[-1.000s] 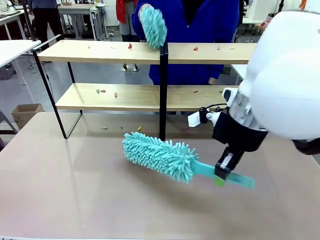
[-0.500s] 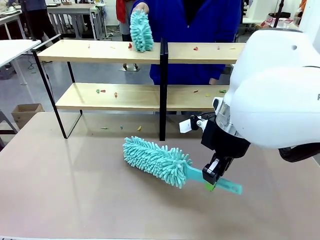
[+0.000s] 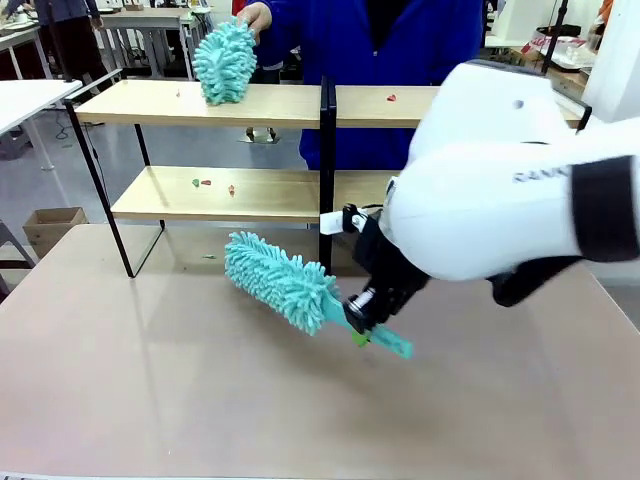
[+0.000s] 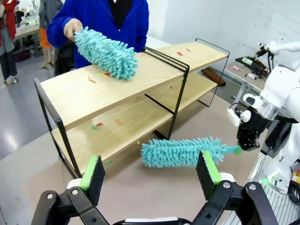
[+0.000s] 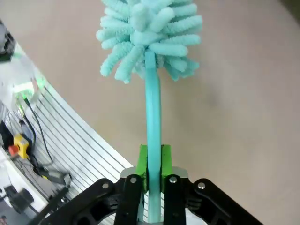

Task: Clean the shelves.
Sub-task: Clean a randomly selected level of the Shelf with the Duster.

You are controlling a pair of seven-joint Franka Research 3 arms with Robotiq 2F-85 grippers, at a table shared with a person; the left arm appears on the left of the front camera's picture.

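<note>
Right tool [image 3: 362, 325] clamped on flat handle of teal fluffy duster [image 3: 280, 280], head just above beige counter [image 3: 150, 380]. Left tool [image 4: 150, 168] wide, empty. Two-tier light-wood shelves [image 3: 160, 102] stand at counter's far side; person's hand [image 3: 255, 15] holds second teal duster [image 3: 225, 60] on top board.

Grey capital lettering runs along the white casing of the right arm [image 3: 520, 180], right of centre in the front view. It reads roughly "RANKA"; its end is hidden by the black strap on the casing. Any other print in the three views is too small or blurred to read.
</note>
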